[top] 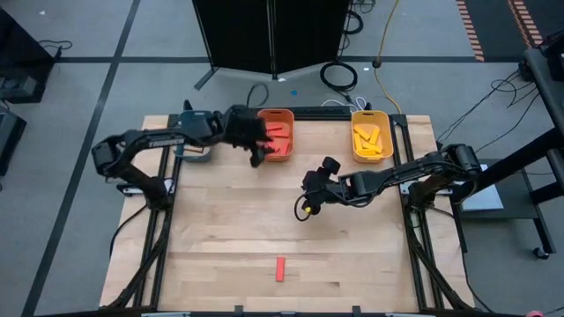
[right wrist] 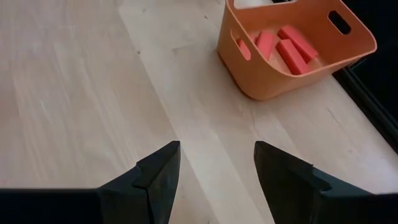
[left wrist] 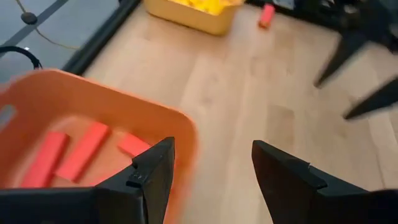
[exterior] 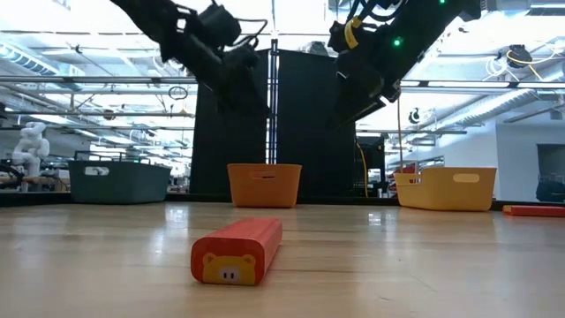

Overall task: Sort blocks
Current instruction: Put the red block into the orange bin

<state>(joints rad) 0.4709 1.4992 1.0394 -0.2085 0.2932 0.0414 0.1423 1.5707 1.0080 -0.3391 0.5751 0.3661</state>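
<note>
Your left gripper (top: 256, 157), jaws apart and empty, hovers at the orange plastic bin (top: 286, 117); your right gripper (top: 307, 204) waits open. Next, fetch the lone red rectangular block (top: 280, 269) near the table's front edge

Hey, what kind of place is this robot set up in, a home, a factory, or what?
Probably a robotics lab or workshop. The wooden table stands on a grey floor with loose cables behind it, and the low view shows an open hall with exposed ceiling pipes and a white humanoid figure beyond the table.
</note>
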